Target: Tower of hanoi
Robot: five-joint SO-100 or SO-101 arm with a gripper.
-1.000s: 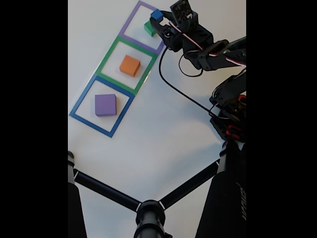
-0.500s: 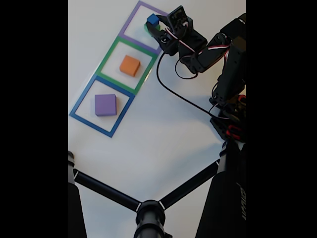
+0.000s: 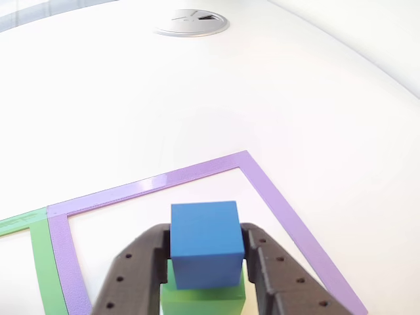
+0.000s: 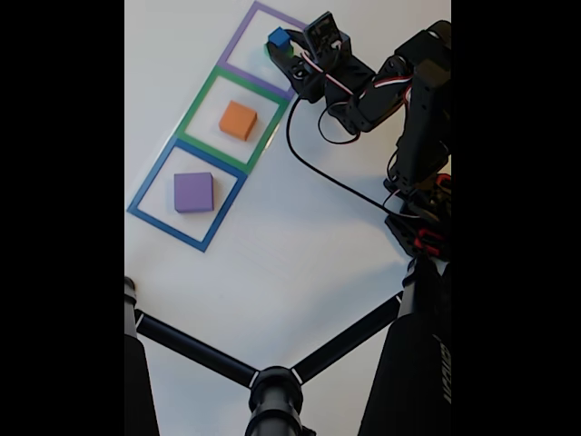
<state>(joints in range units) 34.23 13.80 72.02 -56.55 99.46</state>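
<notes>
A small blue cube [image 3: 204, 244] is seen clamped between the two dark fingers [image 3: 141, 269] of the gripper [image 3: 205, 262] in the other view; the jaws are closed just to the cube's width and press against its side faces. The cube is held directly over a green cube [image 3: 203, 298], whose top shows beneath it at 6 o'clock; whether the two faces touch or a thin gap remains cannot be told. Both are inside the purple square outline [image 3: 275, 203], whose far corner lies at 1 o'clock of the cube. In the fixed view the gripper [image 4: 283, 47] is at the purple frame at 12 o'clock of the table [image 4: 300, 245], with an orange block [image 4: 238, 120] in the green frame [image 4: 198, 107] toward 7 o'clock of it and a purple block [image 4: 193, 192] in the blue frame [image 4: 145, 193] farther along the same line. Several risks can be judged from this. If the jaws are opened while the blue cube is off-centre or not fully seated, it could be tipped off the green cube's edge and rolled out of the frame. If the fingers, which reach down beside the green cube, are dragged sideways on withdrawal, the lower cube could be shifted and the stack toppled. The loose black cable [image 4: 336, 177] could also be swept against the other blocks during a retreat.
</notes>
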